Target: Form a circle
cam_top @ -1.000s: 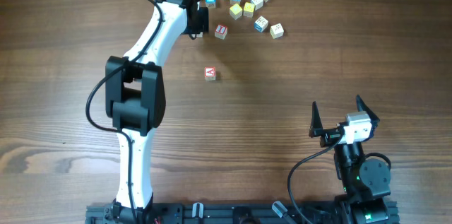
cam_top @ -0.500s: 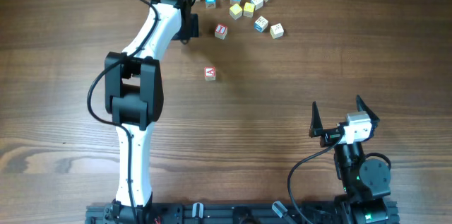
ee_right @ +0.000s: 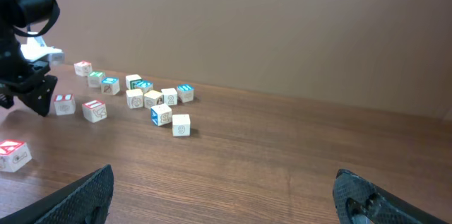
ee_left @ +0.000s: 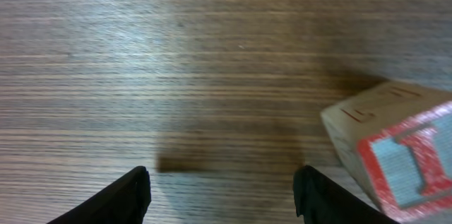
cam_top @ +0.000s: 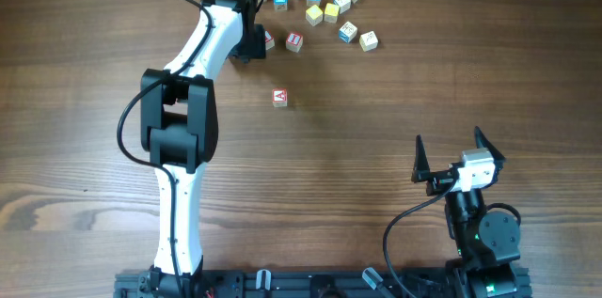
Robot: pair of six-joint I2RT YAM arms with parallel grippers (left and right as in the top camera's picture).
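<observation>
overhead looks down; wrists low, sharing cubes (cam_top: 331, 13)

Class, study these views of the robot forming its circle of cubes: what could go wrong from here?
1. The open left claw hangs low with a red-lettered cube right beside one finger; pulling away sideways could knock it.
2. The other cubes sit bunched together, so picking one might nudge its neighbours.

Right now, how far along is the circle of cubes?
Barely begun. No ring shows: most letter cubes lie in a loose cluster. The left pincer is open, empty, beside a red I cube. Another red-lettered cube sits alone mid-table. The right pincer is open. Nearly all arranging remains.
</observation>
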